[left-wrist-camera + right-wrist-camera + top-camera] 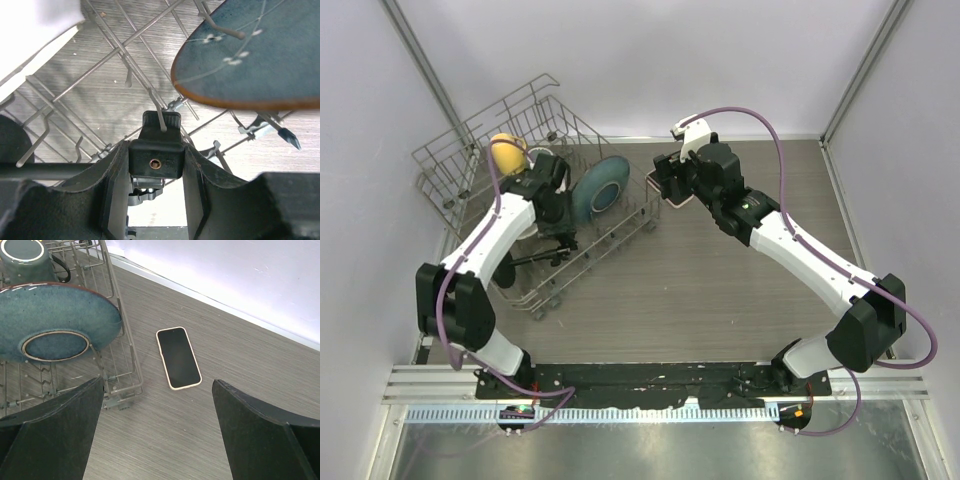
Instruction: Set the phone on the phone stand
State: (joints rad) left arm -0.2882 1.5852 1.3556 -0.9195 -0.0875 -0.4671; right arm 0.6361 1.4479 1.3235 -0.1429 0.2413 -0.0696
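**Phone on the Table, Stand Held in the Rack**

The phone (178,358) lay flat on the brown table (240,355) with its black screen facing up. It was just beside the grey dish rack (125,347), close to the rack's corner but not touching it. Nothing was holding it.

The right gripper (157,385) hung over the phone. Its two black fingers (55,435) were spread wide apart, one on each side of the picture, with nothing between them. From the top camera this gripper covered most of the phone.

The left gripper (558,200) reached into the dish rack. Its fingers (112,195) were squeezed against both sides of the little clamp head of the phone stand (155,161). A rack wire crossed in front of the top of the head. The stand's thin black post ran sideways from the head, so the stand was tipped over, not standing up. Its round base lay in the rack at the far end of the post.

A big blue plate (250,55) stood on its edge in the rack, right by the stand. A dark blue-green mug (25,260) sat behind the plate. A yellow thing (507,150) sat farther back in the rack.

The phone and the stand were well apart.
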